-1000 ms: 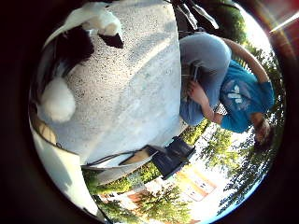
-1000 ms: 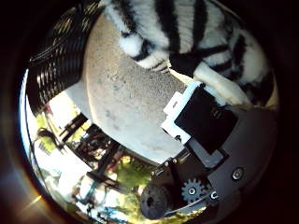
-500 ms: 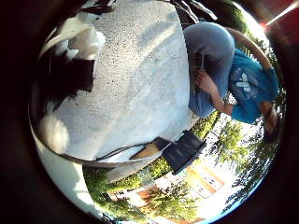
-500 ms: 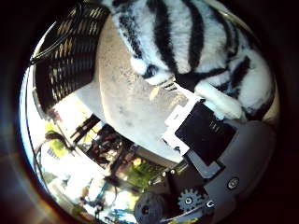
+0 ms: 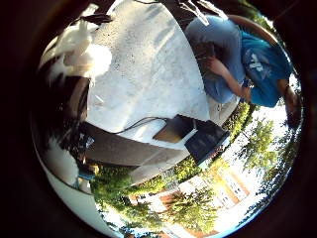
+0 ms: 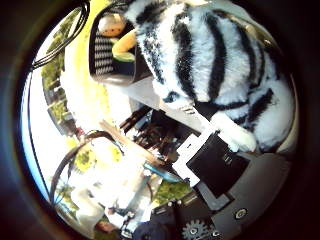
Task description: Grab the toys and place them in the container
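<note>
A black-and-white striped plush toy (image 6: pixel 210 60) fills much of the right thumb side palm view, close against my palm. My right hand (image 6: pixel 225 175) shows white and black finger parts pressed on the toy's underside, and it holds the toy above the table. A black mesh container (image 6: pixel 105 55) stands beyond the toy with a yellow-orange toy (image 6: pixel 125 42) inside it. The right little finger side palm view shows part of the plush (image 5: pixel 84 55) beside the grey table (image 5: pixel 149 69).
A person in a blue shirt (image 5: pixel 248 64) sits at the table's far side. A black case (image 5: pixel 203 141) and a tan box (image 5: pixel 176 127) lie below the table's edge. Trees and buildings lie beyond.
The table has dropped away in both views while the striped toy stays against the palm, so the toy has been lifted. The mesh container now shows closer, with its inside visible.
</note>
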Action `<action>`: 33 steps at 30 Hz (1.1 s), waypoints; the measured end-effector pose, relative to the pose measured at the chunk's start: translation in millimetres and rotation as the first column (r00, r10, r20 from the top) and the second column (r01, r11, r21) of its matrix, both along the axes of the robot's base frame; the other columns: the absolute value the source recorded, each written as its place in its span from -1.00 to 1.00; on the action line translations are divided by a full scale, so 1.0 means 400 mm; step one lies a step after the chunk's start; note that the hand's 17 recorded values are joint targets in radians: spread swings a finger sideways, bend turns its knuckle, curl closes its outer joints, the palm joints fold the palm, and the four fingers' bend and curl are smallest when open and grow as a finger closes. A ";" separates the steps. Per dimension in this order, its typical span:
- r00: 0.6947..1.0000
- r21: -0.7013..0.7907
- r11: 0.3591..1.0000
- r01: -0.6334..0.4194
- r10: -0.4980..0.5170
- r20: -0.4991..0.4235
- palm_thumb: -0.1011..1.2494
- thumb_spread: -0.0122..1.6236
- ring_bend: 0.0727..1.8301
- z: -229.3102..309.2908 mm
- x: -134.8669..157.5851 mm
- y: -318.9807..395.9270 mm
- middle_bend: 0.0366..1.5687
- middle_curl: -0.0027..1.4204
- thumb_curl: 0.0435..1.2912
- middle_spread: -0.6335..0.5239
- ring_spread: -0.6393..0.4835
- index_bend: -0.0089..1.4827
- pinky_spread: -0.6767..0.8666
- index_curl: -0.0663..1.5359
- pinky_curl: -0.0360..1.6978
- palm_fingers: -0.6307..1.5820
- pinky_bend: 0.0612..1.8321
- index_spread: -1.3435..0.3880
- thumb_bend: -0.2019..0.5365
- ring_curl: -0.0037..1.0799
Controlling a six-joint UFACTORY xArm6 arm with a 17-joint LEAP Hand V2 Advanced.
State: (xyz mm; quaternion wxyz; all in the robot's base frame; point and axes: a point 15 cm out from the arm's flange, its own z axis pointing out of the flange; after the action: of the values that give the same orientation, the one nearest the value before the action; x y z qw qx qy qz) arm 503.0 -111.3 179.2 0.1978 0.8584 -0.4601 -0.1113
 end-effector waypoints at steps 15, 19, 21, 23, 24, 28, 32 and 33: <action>0.985 0.145 0.975 -0.169 0.165 0.043 0.58 0.41 0.70 0.218 -0.073 0.514 0.71 0.59 0.18 -0.29 -0.12 -0.12 0.06 0.35 0.19 0.20 0.75 -0.80 -0.49 0.64; 0.990 0.181 0.974 -0.139 0.139 0.010 0.56 0.41 0.72 0.144 -0.084 0.630 0.72 0.59 0.19 -0.29 -0.12 -0.15 0.05 0.45 0.18 0.19 0.77 -0.81 -0.50 0.64; 0.994 0.207 0.972 -0.109 0.109 0.008 0.54 0.42 0.73 0.090 -0.067 0.674 0.73 0.58 0.20 -0.28 -0.12 -0.17 0.05 0.51 0.18 0.18 0.77 -0.82 -0.50 0.63; 0.997 0.230 0.970 -0.076 0.075 0.012 0.48 0.42 0.73 0.029 -0.046 0.718 0.74 0.58 0.18 -0.28 -0.11 -0.18 0.04 0.55 0.18 0.15 0.76 -0.82 -0.54 0.63; 0.998 0.241 0.969 -0.057 0.052 0.027 0.46 0.43 0.74 0.009 -0.032 0.735 0.74 0.58 0.18 -0.28 -0.10 -0.21 0.04 0.57 0.19 0.12 0.75 -0.82 -0.53 0.63; 0.996 0.259 0.966 0.014 -0.037 0.085 0.36 0.49 0.70 -0.068 0.025 0.780 0.64 0.50 0.11 -0.24 0.01 -0.25 0.08 0.62 0.15 0.10 0.64 -0.79 -0.52 0.52; 0.997 0.209 0.975 0.073 -0.079 0.021 0.30 0.50 0.46 -0.171 0.003 0.772 0.31 0.31 -0.01 -0.13 0.19 -0.42 0.18 0.60 0.09 -0.18 0.49 -0.65 -0.54 0.35; 0.997 0.196 0.978 0.077 -0.081 0.011 0.29 0.50 0.42 -0.181 -0.002 0.765 0.25 0.28 -0.02 -0.12 0.23 -0.47 0.20 0.59 0.08 -0.27 0.46 -0.62 -0.55 0.33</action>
State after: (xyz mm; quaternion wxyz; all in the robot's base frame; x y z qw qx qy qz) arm 502.1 194.7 106.8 0.1035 0.8557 -0.4826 -0.1554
